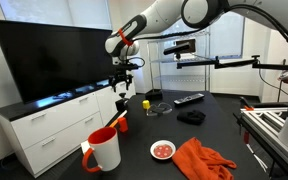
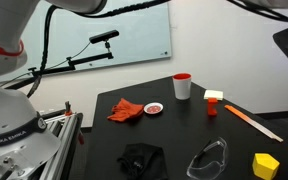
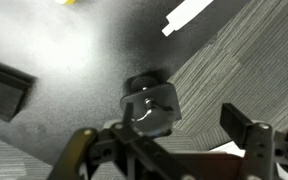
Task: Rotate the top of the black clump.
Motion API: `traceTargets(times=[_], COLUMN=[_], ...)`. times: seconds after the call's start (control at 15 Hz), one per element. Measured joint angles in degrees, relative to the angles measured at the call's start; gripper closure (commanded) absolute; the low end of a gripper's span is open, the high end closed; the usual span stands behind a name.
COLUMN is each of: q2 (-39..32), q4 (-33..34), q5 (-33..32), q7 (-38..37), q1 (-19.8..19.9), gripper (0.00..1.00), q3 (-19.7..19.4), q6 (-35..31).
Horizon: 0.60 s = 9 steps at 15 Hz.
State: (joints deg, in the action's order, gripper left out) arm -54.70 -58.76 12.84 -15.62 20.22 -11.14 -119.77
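The black clump (image 3: 149,105) shows from above in the wrist view: a small black fixture with a shiny knobbed top, standing at the dark table's edge beside grey carpet. My gripper (image 3: 165,142) is open and empty, hovering above it with the clump just beyond the fingertips, nearer the left finger. In an exterior view the gripper (image 1: 122,92) hangs over the table's far corner, directly above the slim clump (image 1: 121,104). In an exterior view the clump (image 2: 213,100) and the gripper are out of frame.
A long black remote (image 1: 188,99), a flat black fabric lump (image 1: 191,117), a yellow block (image 1: 145,103), a white and red mug (image 1: 104,150), a small plate (image 1: 163,150) and an orange cloth (image 1: 204,160) lie on the black table (image 1: 224,125). A large dark screen (image 1: 54,55) stands behind.
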Motion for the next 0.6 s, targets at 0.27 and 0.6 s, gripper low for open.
traceTargets(times=[0.27, 0.6], q2=[2.34, -0.10], q4=[-0.50, -0.49], q5=[-3.18, -8.33], q7=[9.78, 17.67], q1=[0.64, 0.72], gripper=[0.00, 0.00], q3=[-0.54, -0.77], q6=[7.02, 8.18])
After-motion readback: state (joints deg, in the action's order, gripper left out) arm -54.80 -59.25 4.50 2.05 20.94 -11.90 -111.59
